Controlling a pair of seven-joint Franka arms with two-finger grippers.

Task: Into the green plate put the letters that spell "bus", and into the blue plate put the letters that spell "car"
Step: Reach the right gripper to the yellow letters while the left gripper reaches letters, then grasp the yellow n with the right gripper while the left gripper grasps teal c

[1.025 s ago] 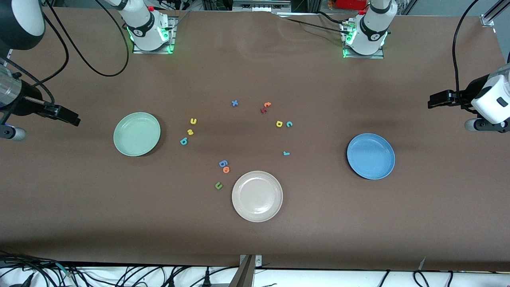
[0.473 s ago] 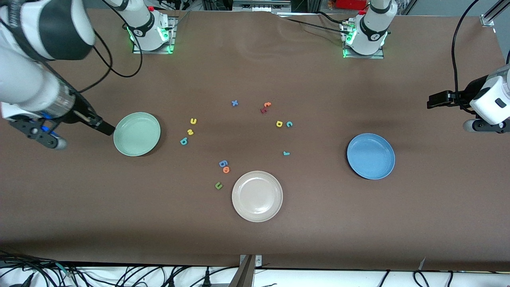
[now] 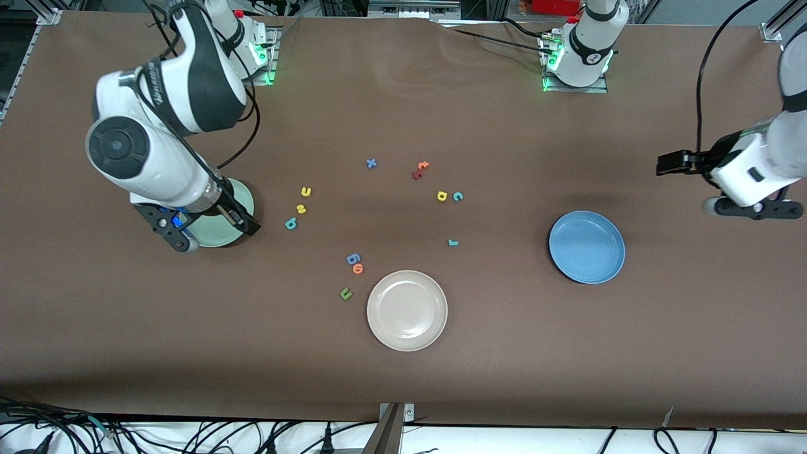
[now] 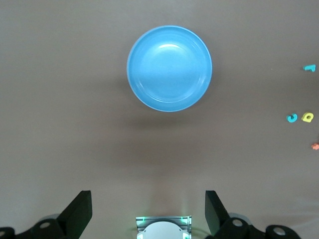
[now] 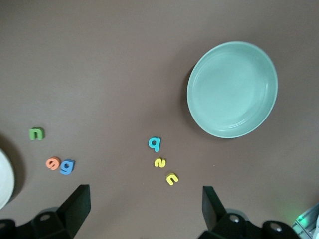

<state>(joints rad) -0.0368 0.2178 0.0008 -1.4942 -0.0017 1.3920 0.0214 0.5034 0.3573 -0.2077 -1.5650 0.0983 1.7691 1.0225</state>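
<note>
The green plate [image 3: 217,234] is lying at the right arm's end of the table, partly hidden under the right gripper [image 5: 144,211], which is hanging over it with fingers wide and empty. The blue plate [image 3: 587,246] is sitting empty toward the left arm's end, with the left gripper [image 4: 148,214] hanging nearby, wide apart and probably over bare table. Between the plates are lying the teal b [image 3: 290,222], yellow s [image 3: 301,209] and yellow u [image 3: 306,192], then the yellow a [image 3: 442,196], teal c [image 3: 458,196] and teal r [image 3: 452,242].

The mint-green plate [image 5: 232,88], empty, is largely hidden by an arm in the front view. Beside it, toward mid-table, lie the yellow u [image 3: 306,192], yellow s [image 3: 301,209] and teal b [image 3: 290,223] in a short row. The yellow a [image 3: 442,196] lies beside the teal c [image 3: 458,196]; the teal r [image 3: 453,243] lies nearer the camera. The empty blue plate [image 3: 587,246] sits toward the left arm's end.
</note>
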